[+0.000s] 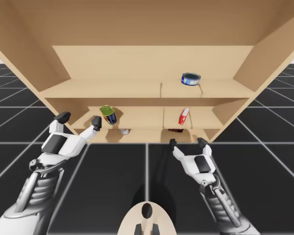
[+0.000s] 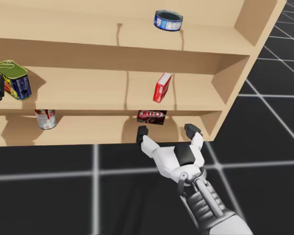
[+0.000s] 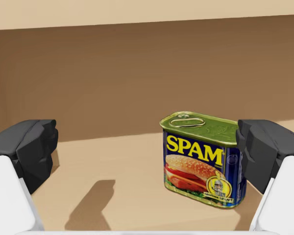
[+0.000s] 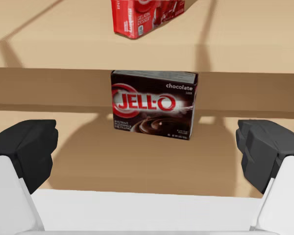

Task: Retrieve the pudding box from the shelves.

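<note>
Starting at nine o'clock of the high view, our left gripper (image 1: 80,119) hovers at the middle level of the shelves (image 1: 137,89) with its jaws wide apart and nothing between them. A blue-and-green rectangular tin (image 3: 201,159) stands ahead of it at about one o'clock, close by one finger, and we cannot tell whether they touch. That arm faces the wrong shelf and the wrong thing. Moving right in the head view, a small red-and-white can (image 2: 46,118) stands on the lowest shelf. Right of it, on the same shelf, is the pudding box (image 2: 151,116), a dark brown box upright with its broad face towards us, standing well back from the shelf's front. A red box (image 2: 162,87) leans on the middle shelf at twelve o'clock from it, and a blue round can (image 2: 168,20) sits on the top shelf higher up. Our right gripper (image 2: 166,131) is just in front of the lowest shelf, its jaws spread and holding nothing. From it the pudding box lies dead ahead at twelve o'clock, apart from both fingers. The box's long axis runs from nine to three o'clock, in line with the gap between the fingers, and that gap looks wider than the box. We judge the right arm to be much the nearer. What it needs is a straight reach forward until the box's two short ends stand between the fingers, keeping under the middle shelf's front edge.
</note>
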Motion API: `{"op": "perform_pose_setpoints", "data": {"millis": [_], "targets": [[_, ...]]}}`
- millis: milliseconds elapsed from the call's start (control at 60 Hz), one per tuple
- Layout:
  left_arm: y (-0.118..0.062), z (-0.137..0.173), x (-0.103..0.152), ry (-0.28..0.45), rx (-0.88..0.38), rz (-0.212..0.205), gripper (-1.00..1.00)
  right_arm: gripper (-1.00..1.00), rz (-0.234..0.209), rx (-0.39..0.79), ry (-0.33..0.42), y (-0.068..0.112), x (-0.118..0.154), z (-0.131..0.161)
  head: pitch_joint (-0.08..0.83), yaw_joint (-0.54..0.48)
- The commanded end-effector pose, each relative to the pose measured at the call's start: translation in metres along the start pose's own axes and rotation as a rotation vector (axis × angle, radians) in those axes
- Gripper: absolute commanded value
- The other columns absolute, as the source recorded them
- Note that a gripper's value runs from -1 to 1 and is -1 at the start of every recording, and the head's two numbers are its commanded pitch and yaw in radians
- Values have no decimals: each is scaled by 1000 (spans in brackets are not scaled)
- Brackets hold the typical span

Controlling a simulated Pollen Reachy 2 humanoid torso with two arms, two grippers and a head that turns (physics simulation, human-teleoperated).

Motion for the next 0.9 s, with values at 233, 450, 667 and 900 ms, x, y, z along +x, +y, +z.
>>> {"op": "perform_pose_setpoints", "data": {"millis": [233, 450, 667, 900], "targets": [[-1, 0, 0, 1, 7, -11, -1000, -1000, -95, -60, 87, 44, -27, -59, 580, -214], [-1, 0, -1, 0, 12, -21, -1000, -1000, -97, -63, 109, 60, -34, -82, 581, -214], [-2, 0, -1, 0, 13, -24, -1000, -1000, -124, -89, 133, 69, -33, -101, 583, -211], [-3, 1, -1, -2, 18, -32, -1000, -1000, -148, -88, 190, 78, -43, -120, 587, -208]]}}
